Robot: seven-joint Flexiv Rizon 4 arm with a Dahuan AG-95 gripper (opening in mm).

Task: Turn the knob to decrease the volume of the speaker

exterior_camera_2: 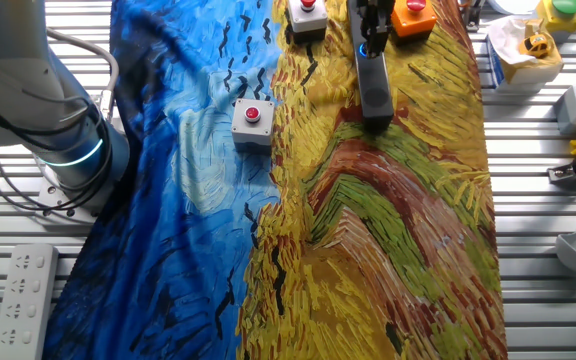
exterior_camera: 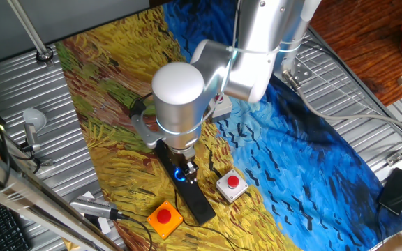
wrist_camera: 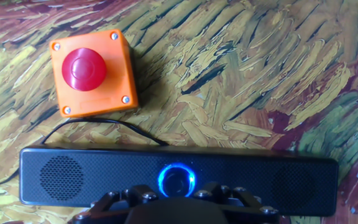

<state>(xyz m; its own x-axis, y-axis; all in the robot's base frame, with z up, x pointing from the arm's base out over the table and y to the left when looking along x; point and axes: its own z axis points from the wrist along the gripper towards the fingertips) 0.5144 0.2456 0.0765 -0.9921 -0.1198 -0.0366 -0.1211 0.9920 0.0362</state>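
Hovered just above the knob [wrist_camera: 176, 179] at mid-speaker [wrist_camera: 61, 177], gripper [wrist_camera: 178, 198] jaws about half open, orange button box [wrist_camera: 92, 71] farther ahead-left.

I see the speaker [wrist_camera: 179, 182], a long slim black bar, lying flat across the hand view toward 6 o'clock, a round mesh grille near each end. Its knob [wrist_camera: 176, 180], a small black dial, sits near the middle, ringed in glowing blue light.
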